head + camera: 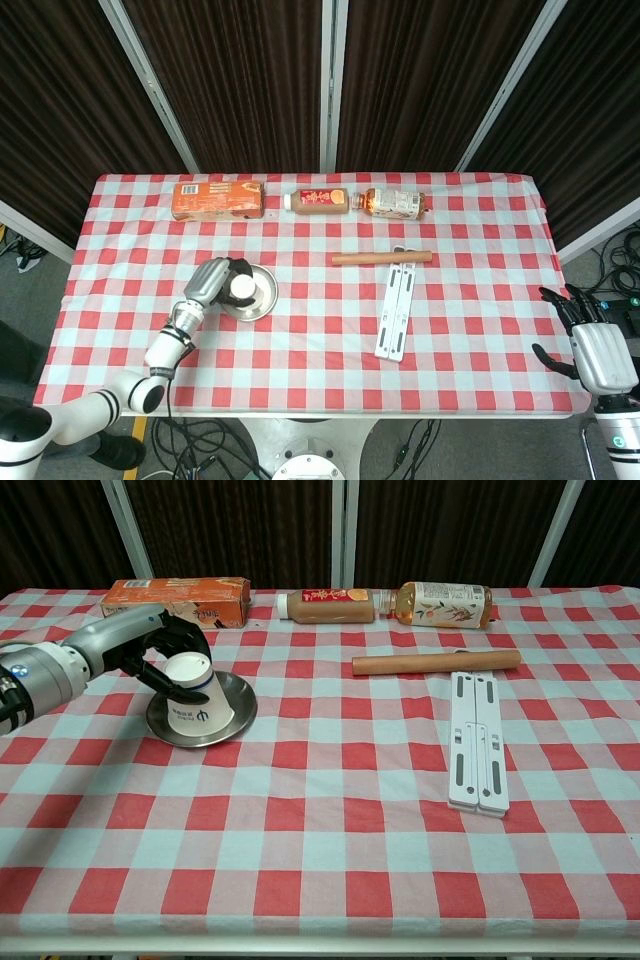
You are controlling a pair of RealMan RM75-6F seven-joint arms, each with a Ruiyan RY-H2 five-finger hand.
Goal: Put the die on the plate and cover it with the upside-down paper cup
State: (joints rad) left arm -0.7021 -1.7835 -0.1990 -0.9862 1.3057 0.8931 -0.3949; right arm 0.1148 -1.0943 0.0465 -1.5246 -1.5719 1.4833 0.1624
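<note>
An upside-down white paper cup [192, 696] stands tilted on the round metal plate [242, 704] at the left of the table. My left hand [143, 645] grips the cup near its upturned base. From above, the left hand [212, 281] wraps the cup [241, 288] from the left, over the plate [266, 290]. No die shows in either view; the cup and hand hide that part of the plate. My right hand [592, 342] hangs off the table's front right corner, fingers apart and holding nothing.
Along the back lie an orange carton [180, 597], a brown bottle [326, 606] and an amber bottle [445, 604]. A wooden rod [436, 662] and a white folded stand [478, 742] lie right of centre.
</note>
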